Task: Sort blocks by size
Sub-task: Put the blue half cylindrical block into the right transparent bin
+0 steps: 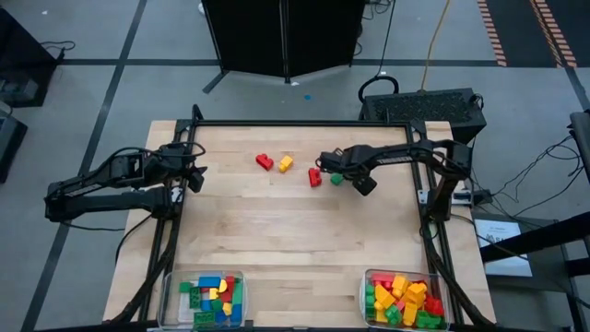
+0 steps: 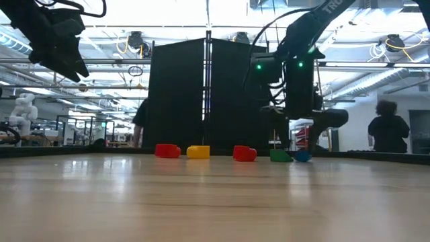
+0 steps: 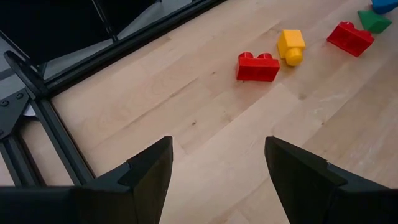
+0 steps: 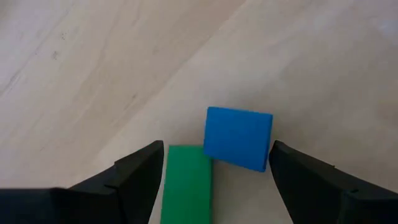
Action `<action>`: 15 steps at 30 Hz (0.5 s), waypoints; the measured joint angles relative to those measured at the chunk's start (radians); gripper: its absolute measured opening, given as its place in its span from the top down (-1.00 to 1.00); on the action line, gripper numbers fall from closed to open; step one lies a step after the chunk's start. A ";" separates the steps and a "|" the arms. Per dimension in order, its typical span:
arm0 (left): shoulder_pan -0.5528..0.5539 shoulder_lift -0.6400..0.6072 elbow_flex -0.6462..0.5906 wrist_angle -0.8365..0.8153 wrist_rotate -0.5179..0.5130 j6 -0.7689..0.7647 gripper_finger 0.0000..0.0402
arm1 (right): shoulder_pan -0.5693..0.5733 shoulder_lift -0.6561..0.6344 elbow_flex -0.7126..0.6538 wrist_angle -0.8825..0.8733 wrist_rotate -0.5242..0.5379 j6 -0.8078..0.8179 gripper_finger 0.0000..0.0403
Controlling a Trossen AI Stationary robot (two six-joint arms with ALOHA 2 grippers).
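Even overhead light is seen on the table (image 1: pixel 277 231). Ceiling lights (image 2: pixel 201 10) are blown out in the low view; arms are silhouetted, the near tabletop blurred.

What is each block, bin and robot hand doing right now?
Right gripper: open, around the blue block and green block.
Left gripper: open, empty, at the table's left edge.
Two red blocks, yellow block: loose on the table.
Left bin, right bin: holding blocks.

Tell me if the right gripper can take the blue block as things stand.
Probably yes: the open right gripper hangs right over the blue block, which lies between its fingers. The green block touches it and may get caught too.
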 joint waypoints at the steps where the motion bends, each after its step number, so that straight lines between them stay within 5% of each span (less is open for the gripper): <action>1: 0.000 0.000 0.000 0.004 0.000 0.003 -0.27 | -0.007 0.007 0.000 0.010 0.000 0.000 -0.40; 7: 0.000 0.000 0.000 0.005 0.000 0.006 -0.27 | -0.030 0.025 -0.001 0.005 -0.002 -0.008 -0.35; 15: 0.000 0.000 0.000 0.005 0.002 0.011 -0.27 | -0.050 0.072 0.002 0.030 -0.026 -0.036 -0.05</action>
